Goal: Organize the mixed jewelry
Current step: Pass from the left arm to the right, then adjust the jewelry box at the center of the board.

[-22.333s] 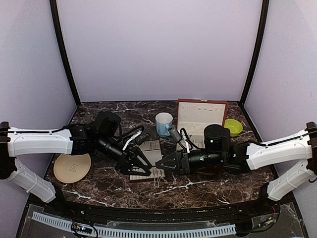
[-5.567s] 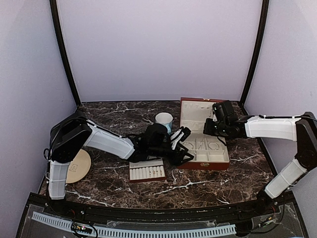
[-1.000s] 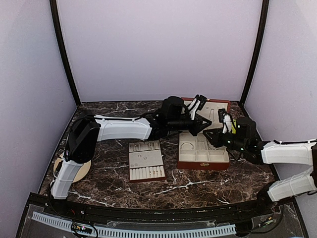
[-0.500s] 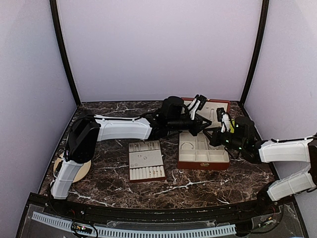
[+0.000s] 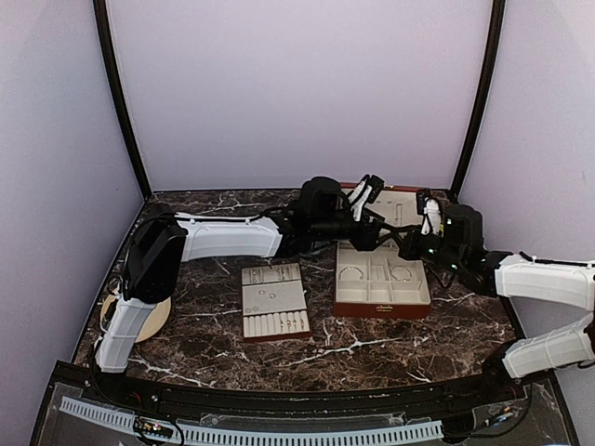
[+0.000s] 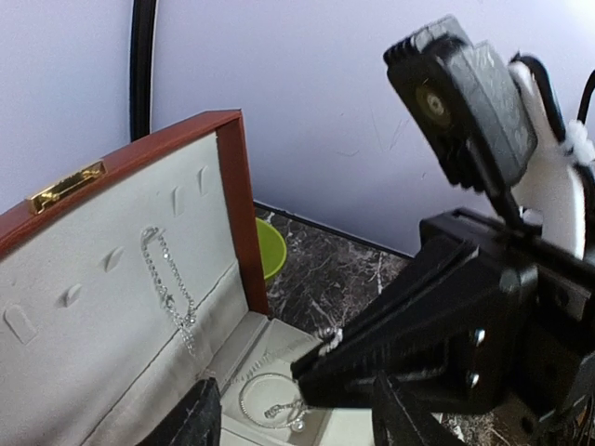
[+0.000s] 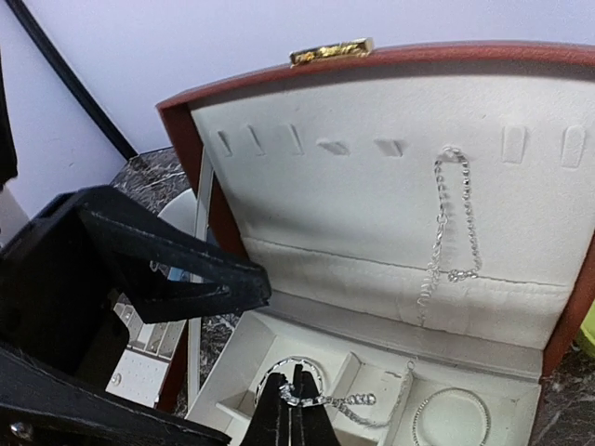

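Note:
Over the open red-brown box, my right gripper is shut on one end of a fine silver chain. The rest of the chain droops into the middle compartment. My left gripper faces it from the left, open, with nothing between its fingers. The right gripper tips show just ahead of it. Thin bangles lie in the left compartment and the right compartment. A second chain hangs on the cream lid lining. In the top view both grippers meet above the box's back edge.
The cream slotted tray with small pieces lies left of the box. A beige plate sits at the far left. A green bowl stands behind the upright box lid. Purple walls close in behind.
The left gripper's jaws have stayed open and the right gripper's jaws have closed on the chain. The right arm has shifted back and right over the box.

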Robot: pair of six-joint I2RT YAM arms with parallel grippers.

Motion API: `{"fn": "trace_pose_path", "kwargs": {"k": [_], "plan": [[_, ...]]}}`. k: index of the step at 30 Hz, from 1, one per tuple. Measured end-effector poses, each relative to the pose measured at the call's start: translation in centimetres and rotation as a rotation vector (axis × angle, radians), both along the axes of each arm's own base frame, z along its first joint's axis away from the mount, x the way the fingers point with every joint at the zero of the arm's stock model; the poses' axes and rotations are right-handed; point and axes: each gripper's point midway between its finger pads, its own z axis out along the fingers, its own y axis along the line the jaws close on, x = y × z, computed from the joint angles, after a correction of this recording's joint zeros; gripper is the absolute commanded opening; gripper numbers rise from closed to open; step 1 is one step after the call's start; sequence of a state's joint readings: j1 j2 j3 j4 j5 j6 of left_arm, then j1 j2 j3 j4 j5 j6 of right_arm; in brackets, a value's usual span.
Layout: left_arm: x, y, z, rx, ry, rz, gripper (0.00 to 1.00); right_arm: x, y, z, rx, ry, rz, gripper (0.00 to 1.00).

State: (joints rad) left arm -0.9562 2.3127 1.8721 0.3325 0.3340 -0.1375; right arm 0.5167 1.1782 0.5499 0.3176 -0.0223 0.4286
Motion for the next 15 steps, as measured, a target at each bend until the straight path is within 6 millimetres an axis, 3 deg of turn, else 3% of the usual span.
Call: {"fn": "trace_pose_path", "kwargs": {"k": [6, 15], "plan": [[0.8, 0.9, -1.1, 0.046, -0.06, -0.003, 0.54, 1.7, -1.6, 1.8, 0.005, 0.003, -0.088, 0.0], [2.4, 2.7, -4.5, 0.187, -0.203, 0.026, 0.49, 2.6, -2.6, 1.9, 0.015, 0.031, -0.132, 0.0]]}}
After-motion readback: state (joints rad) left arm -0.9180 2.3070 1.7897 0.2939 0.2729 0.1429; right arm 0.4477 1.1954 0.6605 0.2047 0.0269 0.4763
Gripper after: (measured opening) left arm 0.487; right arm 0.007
